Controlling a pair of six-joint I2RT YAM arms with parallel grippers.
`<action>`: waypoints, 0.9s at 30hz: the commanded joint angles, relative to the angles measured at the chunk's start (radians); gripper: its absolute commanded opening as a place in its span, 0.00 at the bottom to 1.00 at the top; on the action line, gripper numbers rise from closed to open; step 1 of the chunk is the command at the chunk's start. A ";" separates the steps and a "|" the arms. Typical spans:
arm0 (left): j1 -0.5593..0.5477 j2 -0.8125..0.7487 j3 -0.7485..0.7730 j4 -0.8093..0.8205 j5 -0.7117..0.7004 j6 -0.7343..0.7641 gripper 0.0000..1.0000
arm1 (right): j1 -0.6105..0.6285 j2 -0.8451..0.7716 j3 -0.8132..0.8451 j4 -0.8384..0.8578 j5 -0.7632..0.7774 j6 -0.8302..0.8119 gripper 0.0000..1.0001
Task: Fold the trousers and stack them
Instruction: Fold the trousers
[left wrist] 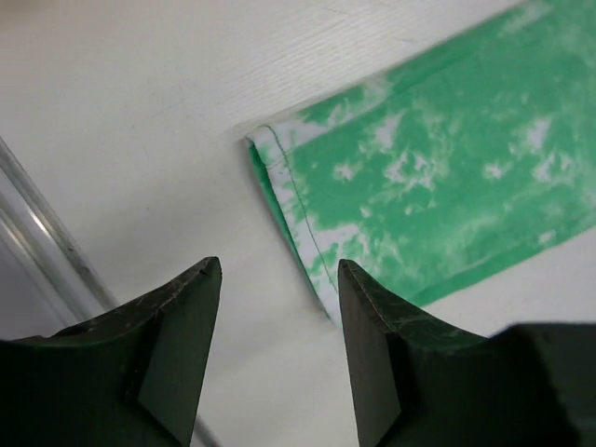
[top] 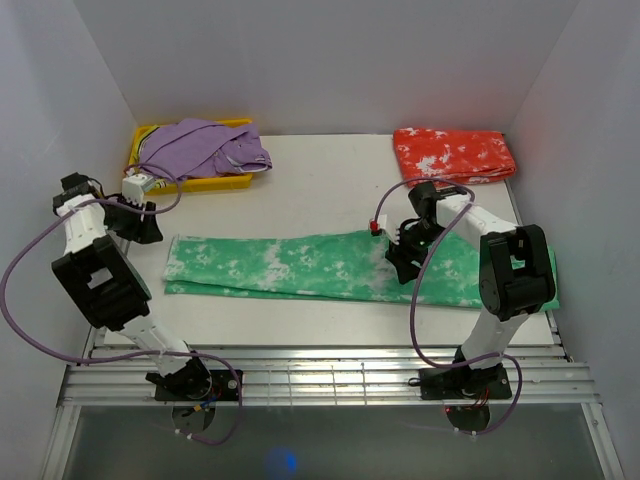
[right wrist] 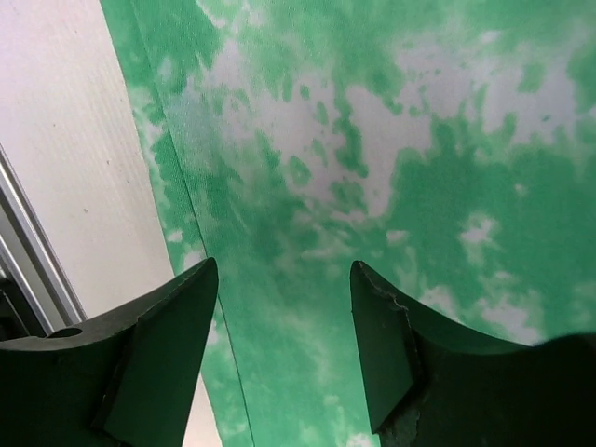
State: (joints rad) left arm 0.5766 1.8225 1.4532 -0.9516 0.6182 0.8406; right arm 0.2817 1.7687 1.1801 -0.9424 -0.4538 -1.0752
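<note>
Top view, green trousers: the green trousers point(top: 300, 265) lie folded into a long strip running left to right across the middle of the desk point(top: 320, 190).
Top view, left claw: the left claw point(top: 135, 222) sits just beside the strip's left end, off the cloth.
Top view, right claw: the right claw point(top: 405, 260) is over the right part of the strip, pointing down at it.
Top view, red trousers: the red trousers point(top: 455, 155) lie folded at the far right corner, well apart from both claws.
Top view, other things: a purple garment point(top: 205, 145) is heaped in a yellow tray point(top: 190, 183) at the far left.
Left wrist view, claw: the left claw point(left wrist: 277, 270) has its fingers spread with nothing between them.
Left wrist view, trousers: the stitched hem end of the green trousers point(left wrist: 447, 177) lies ahead and to the right. Its near corner shows in the gap, just beside the right-hand finger.
Left wrist view, desk: bare white desk point(left wrist: 140, 112) fills the left, with a metal rail point(left wrist: 37, 242) at the edge.
Right wrist view, claw: the right claw point(right wrist: 284, 265) is spread wide and grips nothing.
Right wrist view, trousers: green cloth point(right wrist: 419, 186) fills the view under and ahead of both fingers. Whether the tips touch it, I cannot tell.
Right wrist view, desk: a strip of desk point(right wrist: 65, 140) shows at the left.
</note>
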 commanded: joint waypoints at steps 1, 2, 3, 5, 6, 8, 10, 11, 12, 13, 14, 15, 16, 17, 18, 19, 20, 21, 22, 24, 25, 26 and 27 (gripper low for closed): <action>-0.009 -0.140 0.061 -0.266 0.101 0.412 0.64 | -0.001 -0.067 0.059 -0.114 -0.043 -0.021 0.65; -0.023 -0.155 0.021 -0.303 0.092 0.496 0.62 | 0.001 -0.084 0.056 -0.125 -0.040 -0.031 0.65; -0.035 -0.172 -0.009 -0.302 0.060 0.524 0.62 | 0.001 -0.090 0.050 -0.137 -0.039 -0.052 0.65; -0.066 -0.212 -0.112 -0.268 0.023 0.574 0.60 | 0.010 -0.103 0.024 -0.159 -0.030 -0.068 0.64; -0.075 -0.224 -0.146 -0.245 -0.006 0.575 0.59 | 0.017 -0.106 0.012 -0.159 -0.020 -0.071 0.64; -0.093 -0.256 -0.232 -0.173 -0.018 0.578 0.59 | 0.039 -0.123 -0.037 -0.115 0.003 -0.057 0.63; -0.110 -0.269 -0.275 -0.141 -0.037 0.581 0.59 | 0.060 -0.138 -0.080 -0.081 0.020 -0.036 0.63; -0.130 -0.279 -0.313 -0.133 -0.047 0.581 0.59 | 0.082 -0.153 -0.089 -0.050 0.039 -0.029 0.64; -0.138 -0.285 -0.329 -0.125 -0.055 0.581 0.59 | 0.092 -0.161 -0.100 -0.039 0.050 -0.026 0.63; -0.149 -0.292 -0.342 -0.113 -0.058 0.583 0.59 | 0.100 -0.167 -0.118 -0.030 0.061 -0.026 0.63; -0.153 -0.302 -0.355 -0.107 -0.060 0.584 0.60 | 0.114 -0.176 -0.126 -0.012 0.082 -0.026 0.64; -0.159 -0.305 -0.378 -0.102 -0.067 0.588 0.60 | 0.120 -0.178 -0.134 -0.006 0.093 -0.026 0.64; -0.168 -0.310 -0.387 -0.093 -0.075 0.591 0.60 | 0.125 -0.178 -0.140 -0.001 0.102 -0.028 0.65; -0.172 -0.312 -0.395 -0.092 -0.078 0.597 0.61 | 0.129 -0.178 -0.154 0.004 0.115 -0.029 0.66; -0.172 -0.316 -0.410 -0.093 -0.080 0.610 0.61 | 0.131 -0.178 -0.161 0.011 0.121 -0.032 0.66; -0.175 -0.319 -0.418 -0.087 -0.086 0.617 0.61 | 0.132 -0.178 -0.171 0.019 0.127 -0.038 0.66; -0.176 -0.322 -0.427 -0.079 -0.092 0.621 0.61 | 0.135 -0.178 -0.189 0.028 0.142 -0.042 0.66; -0.176 -0.330 -0.435 -0.070 -0.097 0.626 0.61 | 0.136 -0.178 -0.200 0.042 0.148 -0.046 0.66; -0.178 -0.333 -0.453 -0.056 -0.104 0.638 0.61 | 0.137 -0.176 -0.206 0.048 0.155 -0.049 0.65; -0.179 -0.338 -0.462 -0.047 -0.121 0.655 0.60 | 0.139 -0.176 -0.224 0.060 0.168 -0.057 0.61; -0.181 -0.339 -0.470 -0.036 -0.127 0.658 0.60 | 0.139 -0.178 -0.227 0.066 0.175 -0.060 0.60; -0.181 -0.342 -0.476 -0.023 -0.139 0.657 0.60 | 0.139 -0.176 -0.231 0.071 0.176 -0.061 0.56; -0.181 -0.342 -0.481 0.011 -0.147 0.657 0.60 | 0.139 -0.179 -0.237 0.074 0.179 -0.063 0.54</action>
State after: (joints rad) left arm 0.4011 1.5246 0.9886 -1.0088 0.4931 1.4555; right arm 0.4145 1.6165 0.9554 -0.8959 -0.2977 -1.1179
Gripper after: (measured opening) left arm 0.599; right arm 0.560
